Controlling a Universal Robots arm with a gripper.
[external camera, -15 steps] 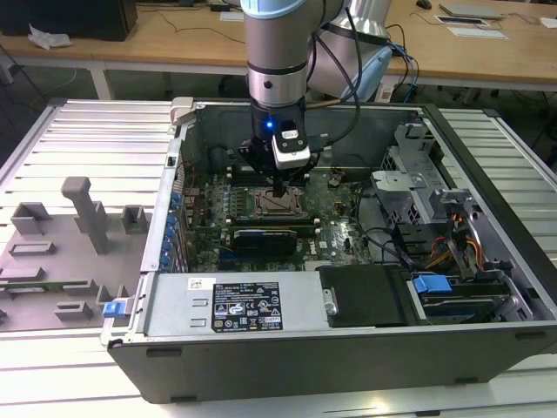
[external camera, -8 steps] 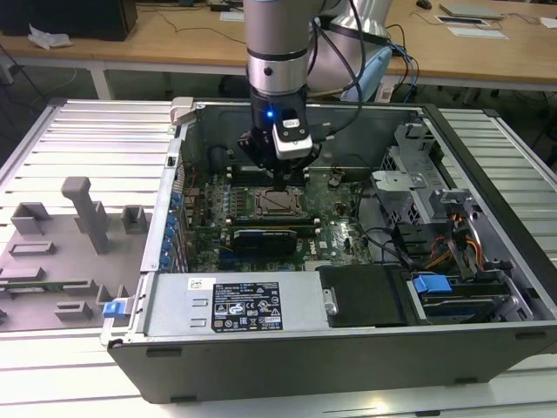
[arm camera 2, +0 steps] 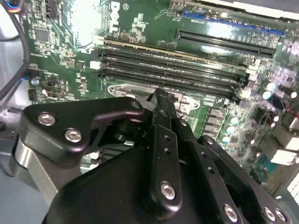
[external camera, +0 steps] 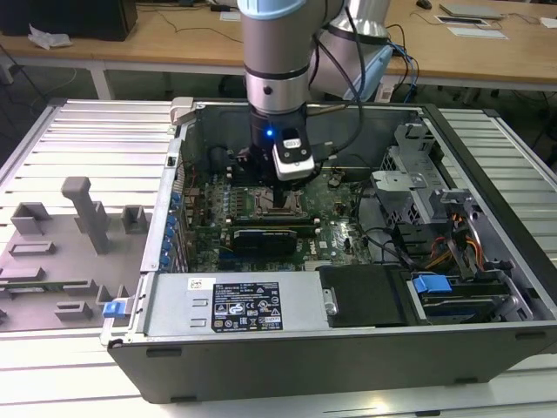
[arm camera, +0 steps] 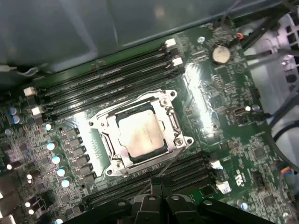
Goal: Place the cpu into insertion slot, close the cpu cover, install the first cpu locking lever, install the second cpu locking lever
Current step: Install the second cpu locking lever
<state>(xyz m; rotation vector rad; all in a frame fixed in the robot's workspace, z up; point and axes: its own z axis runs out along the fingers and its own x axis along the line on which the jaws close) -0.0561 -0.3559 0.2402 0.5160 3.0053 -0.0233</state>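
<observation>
In the exterior view, my arm (external camera: 277, 78) reaches down into the open computer case (external camera: 348, 287), and my fingers (external camera: 280, 198) hang right over the slot (external camera: 280, 205) on the green board (external camera: 339, 231). In the second wrist view my black fingers (arm camera 2: 161, 105) look pressed together with nothing between them, close above the board (arm camera 2: 70, 51) beside the long black slots (arm camera 2: 177, 70). In the first wrist view the chip (arm camera: 140, 133) lies flat in its slot (arm camera: 119, 163), and the steel cover (arm camera: 170, 123) lies down around it.

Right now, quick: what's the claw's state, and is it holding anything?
Claw: closed, holding nothing, hovering beside the cpu cover, which is down over the seated cpu.
</observation>
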